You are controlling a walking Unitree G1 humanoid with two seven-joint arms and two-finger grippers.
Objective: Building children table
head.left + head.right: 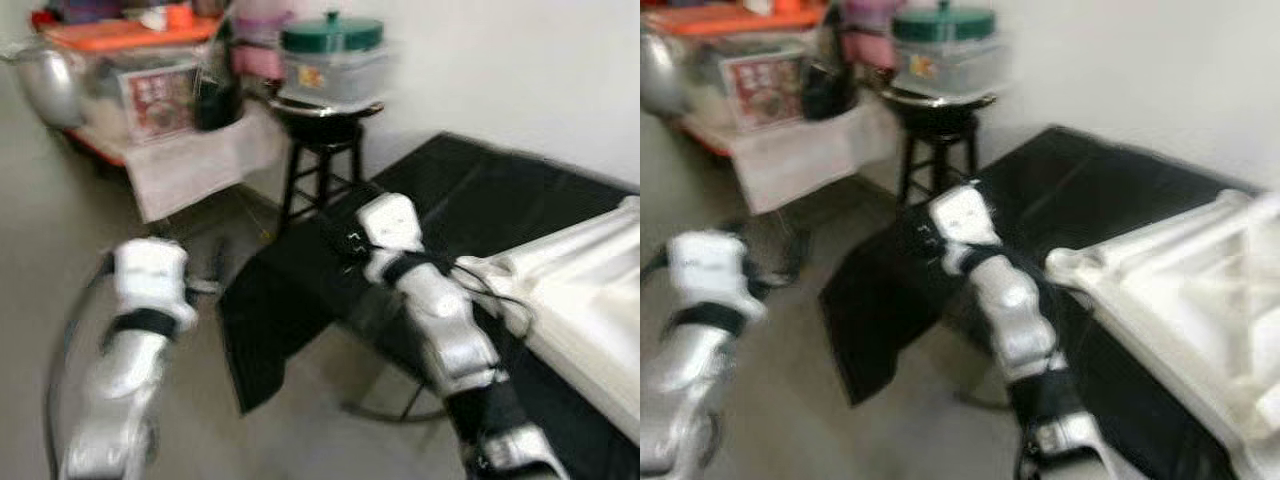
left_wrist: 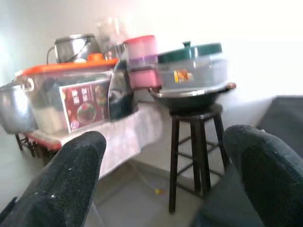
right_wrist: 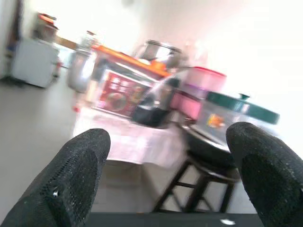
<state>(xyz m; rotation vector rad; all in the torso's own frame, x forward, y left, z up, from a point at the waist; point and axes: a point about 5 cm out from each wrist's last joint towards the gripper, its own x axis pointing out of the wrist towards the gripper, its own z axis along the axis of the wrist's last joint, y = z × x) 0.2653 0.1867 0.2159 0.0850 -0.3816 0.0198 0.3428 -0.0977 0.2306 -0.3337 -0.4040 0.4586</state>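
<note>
The white children's table lies upside down at the right on a black sheet, with its ribbed underside facing up. My right arm reaches over the sheet's near left corner, just left of the table. Its gripper is open with nothing between the fingers. My left arm is held out over the bare floor at the left, well away from the table. Its gripper is also open and empty. Both eye views are blurred.
A black stool straight ahead carries a dark pan and a clear container with a green lid. Left of it is a low rack with an orange-lidded box, a metal pot and a hanging white cloth. Grey floor lies at the left.
</note>
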